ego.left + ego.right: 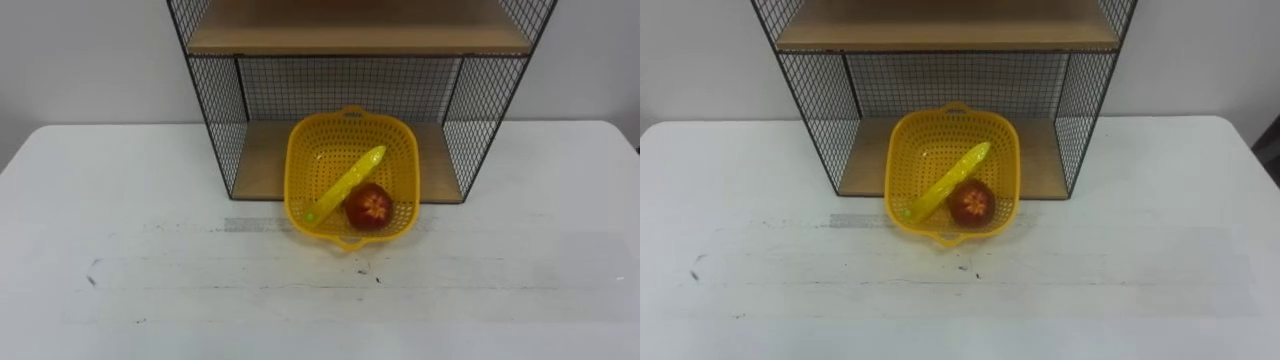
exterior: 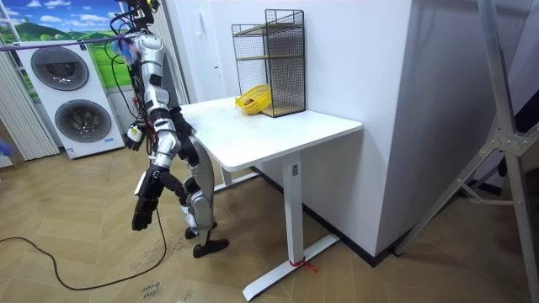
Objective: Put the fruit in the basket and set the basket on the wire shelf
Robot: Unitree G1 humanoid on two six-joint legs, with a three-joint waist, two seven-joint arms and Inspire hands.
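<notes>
White table (image 1: 120,250) is seen against a pale wall (image 1: 80,60), with the wire shelf (image 1: 225,120) stood at the table's far edge. The yellow basket (image 1: 300,165) is set partly on the shelf's lower board (image 1: 262,160): the back half is on the wood, and the front rim is past the board's edge, over the table. Both fruits are found inside the basket. The banana (image 1: 345,183) is laid on a diagonal across it. The apple (image 1: 371,206) is lodged in the front corner, touching the banana near its lower end. An upper board (image 1: 350,30) is fitted across the shelf above.

In the room view the robot is stood on the wood floor off the table's end at the room view's left, a step back from it. Two stacked washing machines (image 2: 63,67) are seen behind it. One hand (image 2: 141,215) is hung low beside the legs. The other hand (image 2: 133,135) is held at about hip height on the side away from the table. Which is left and which is right cannot be told. How far either is open, or whether anything is held, cannot be told either. The basket and fruit are well apart from both hands, higher than them and off toward the room view's right.
</notes>
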